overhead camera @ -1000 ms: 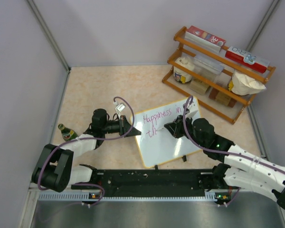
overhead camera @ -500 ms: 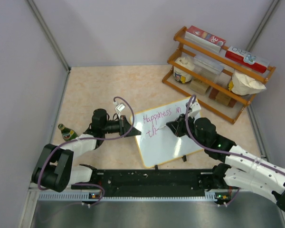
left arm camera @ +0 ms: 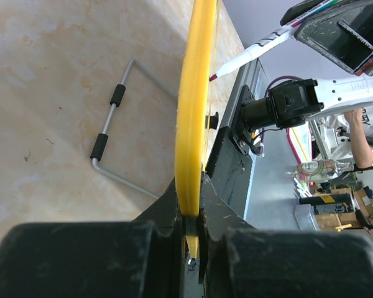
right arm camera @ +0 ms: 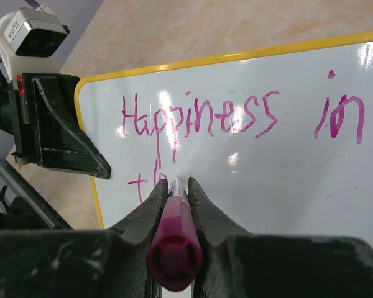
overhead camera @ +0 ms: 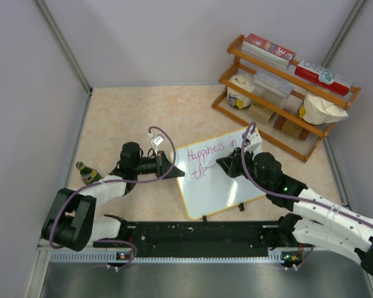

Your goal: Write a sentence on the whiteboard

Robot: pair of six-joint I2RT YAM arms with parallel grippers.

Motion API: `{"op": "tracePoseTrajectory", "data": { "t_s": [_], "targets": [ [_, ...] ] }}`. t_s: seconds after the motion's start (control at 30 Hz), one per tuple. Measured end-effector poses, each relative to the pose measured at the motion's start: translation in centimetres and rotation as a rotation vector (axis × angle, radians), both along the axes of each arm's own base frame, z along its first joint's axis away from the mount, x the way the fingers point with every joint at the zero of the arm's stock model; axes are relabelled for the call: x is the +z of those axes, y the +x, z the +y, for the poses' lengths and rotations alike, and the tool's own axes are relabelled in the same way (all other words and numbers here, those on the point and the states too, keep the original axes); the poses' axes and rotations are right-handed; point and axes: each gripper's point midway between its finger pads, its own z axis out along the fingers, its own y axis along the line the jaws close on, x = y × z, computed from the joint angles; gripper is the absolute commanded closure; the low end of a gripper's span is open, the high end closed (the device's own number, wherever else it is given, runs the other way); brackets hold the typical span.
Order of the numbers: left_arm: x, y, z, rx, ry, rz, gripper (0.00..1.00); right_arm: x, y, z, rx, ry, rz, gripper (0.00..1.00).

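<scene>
The whiteboard (overhead camera: 219, 189) lies tilted on the table, its white face edged by a yellow frame (left arm camera: 193, 112). Pink writing reads "Happiness in", with "th" begun on a second line. My left gripper (overhead camera: 176, 172) is shut on the board's left edge; in the left wrist view the frame sits pinched between the jaws (left arm camera: 190, 189). My right gripper (right arm camera: 176, 186) is shut on a pink marker (right arm camera: 174, 245), whose tip touches the board (right arm camera: 286, 180) just right of the "th". The marker (left arm camera: 255, 48) also shows from the side, slanting down to the board.
A wooden rack (overhead camera: 286, 93) with boxes, tubs and a bag stands at the back right. A small green bottle (overhead camera: 87, 172) lies by the left wall. A bent wire stand with black sleeves (left arm camera: 109, 133) rests under the board. A black rail (overhead camera: 199, 236) runs along the near edge.
My right gripper and the marker have shifted slightly away from the arm bases, near the second line of writing. The left gripper and the board have not moved.
</scene>
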Motion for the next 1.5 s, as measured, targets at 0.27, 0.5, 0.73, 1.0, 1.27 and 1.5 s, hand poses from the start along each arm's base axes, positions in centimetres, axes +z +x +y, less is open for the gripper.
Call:
{"op": "tracePoseTrajectory", "data": {
  "t_s": [0.27, 0.5, 0.73, 1.0, 1.27, 1.5],
  "targets": [
    [0.0, 0.0, 0.0, 0.000, 0.000, 0.000, 1.00, -0.1, -0.2, 0.7, 0.035, 0.008, 0.004, 1.00],
    [0.0, 0.0, 0.0, -0.001, 0.000, -0.001, 1.00, -0.2, -0.4, 0.6, 0.041, 0.007, 0.012, 1.00],
    [0.0, 0.0, 0.0, -0.001, -0.001, -0.001, 1.00, -1.0, -1.1, 0.1, 0.046, 0.000, 0.035, 1.00],
    [0.0, 0.0, 0.0, -0.001, 0.000, 0.000, 1.00, -1.6, -1.5, -0.2, 0.045, -0.001, 0.050, 1.00],
    [0.0, 0.0, 0.0, 0.000, 0.000, -0.001, 1.00, -1.7, -1.5, -0.5, 0.030, -0.006, 0.057, 1.00],
    [0.0, 0.0, 0.0, 0.000, 0.000, -0.001, 1.00, -1.7, -1.5, -0.6, 0.024, -0.008, 0.057, 1.00]
  ]
}}
